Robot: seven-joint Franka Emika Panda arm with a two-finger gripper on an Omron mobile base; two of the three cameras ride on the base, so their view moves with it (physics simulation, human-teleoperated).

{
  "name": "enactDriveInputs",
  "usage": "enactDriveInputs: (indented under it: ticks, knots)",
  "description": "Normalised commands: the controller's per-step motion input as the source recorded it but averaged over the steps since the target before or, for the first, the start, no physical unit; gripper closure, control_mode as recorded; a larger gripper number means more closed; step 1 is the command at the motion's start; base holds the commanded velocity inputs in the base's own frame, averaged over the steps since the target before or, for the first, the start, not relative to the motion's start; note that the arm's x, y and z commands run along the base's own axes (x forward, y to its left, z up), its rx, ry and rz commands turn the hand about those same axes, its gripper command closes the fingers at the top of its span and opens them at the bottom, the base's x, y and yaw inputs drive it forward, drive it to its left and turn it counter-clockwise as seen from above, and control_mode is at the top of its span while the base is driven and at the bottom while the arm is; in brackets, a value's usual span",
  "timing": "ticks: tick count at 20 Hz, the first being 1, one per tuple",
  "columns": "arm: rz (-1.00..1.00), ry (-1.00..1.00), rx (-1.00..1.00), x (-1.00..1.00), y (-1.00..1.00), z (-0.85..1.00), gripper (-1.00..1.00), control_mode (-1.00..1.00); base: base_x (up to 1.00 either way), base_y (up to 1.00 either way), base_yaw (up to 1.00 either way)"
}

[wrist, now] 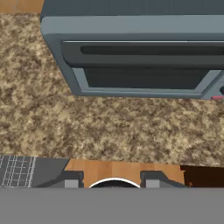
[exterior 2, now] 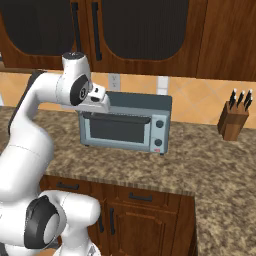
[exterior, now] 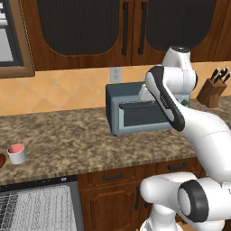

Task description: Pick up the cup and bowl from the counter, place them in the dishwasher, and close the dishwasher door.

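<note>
- We see the cup (exterior: pixel 16 153) standing upright on the tabletop (exterior: pixel 72 135) at its far left, white outside and pink inside.
- Just left of it, a dark red sliver of the bowl (exterior: pixel 2 159) peeks in at the picture's edge, close beside the cup.
- Below that corner we catch the dishwasher (exterior: pixel 40 205), its pale wire rack (exterior: pixel 31 210) showing under the tabletop's edge.
- Well to the right sits the blue-grey toaster oven (exterior 2: pixel 127 125), against the tiled wall.
- Our arm is folded high in front of that oven, the hand looking down over it and the speckled stone.
- The fingers (wrist: pixel 113 180) stand apart with nothing between them, holding nothing; two dark tips (wrist: pixel 71 179) show in the hand view.
- A knife block (exterior 2: pixel 233 119) stands on the tabletop farther right.
</note>
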Motion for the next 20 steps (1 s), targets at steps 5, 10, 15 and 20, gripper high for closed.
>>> enactDriveInputs:
  ticks: [5, 10, 15, 20]
  knots:
    - [0.00, -0.03, 0.00, -0.31, 0.47, -0.03, -1.00, -1.00, 0.00, 0.00, 0.00]
    - [0.04, -0.02, 0.00, -0.15, 1.00, -0.06, -1.00, -1.00, 0.00, 0.00, 0.00]
    - [0.26, 0.09, -0.02, 0.03, 1.00, -0.43, -1.00, -1.00, 0.00, 0.00, 0.00]
    - [0.17, 0.16, -0.02, 0.27, 1.00, -0.54, -1.00, -1.00, 0.00, 0.00, 0.00]
